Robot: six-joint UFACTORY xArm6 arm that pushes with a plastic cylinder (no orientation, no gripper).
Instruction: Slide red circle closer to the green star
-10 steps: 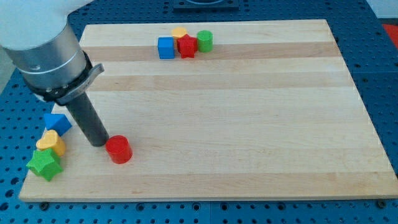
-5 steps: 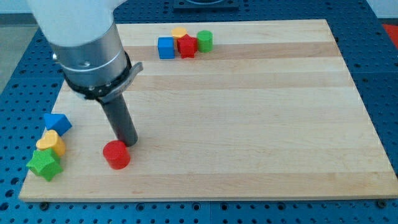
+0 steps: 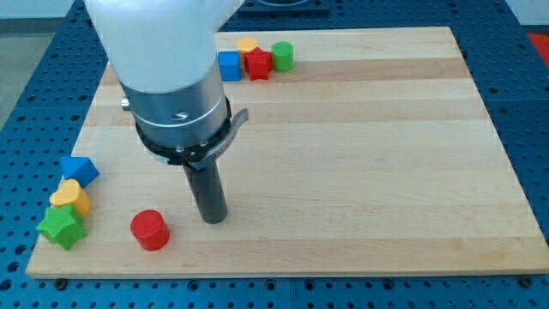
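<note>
The red circle (image 3: 149, 229) lies near the view's bottom left of the wooden board (image 3: 360, 146). The green star (image 3: 60, 227) sits at the board's bottom-left corner, well left of the red circle, with a gap between them. My tip (image 3: 214, 218) rests on the board just to the right of the red circle and slightly above it, not touching it.
A yellow block (image 3: 70, 197) and a blue block (image 3: 78, 169) stand just above the green star. At the view's top, a blue cube (image 3: 229, 65), a yellow block (image 3: 248, 45), a red star (image 3: 257, 63) and a green cylinder (image 3: 282, 56) cluster together.
My tip has swept from the red circle's left, over its top, to its right. The red circle has slid a little left and down, toward the green star.
</note>
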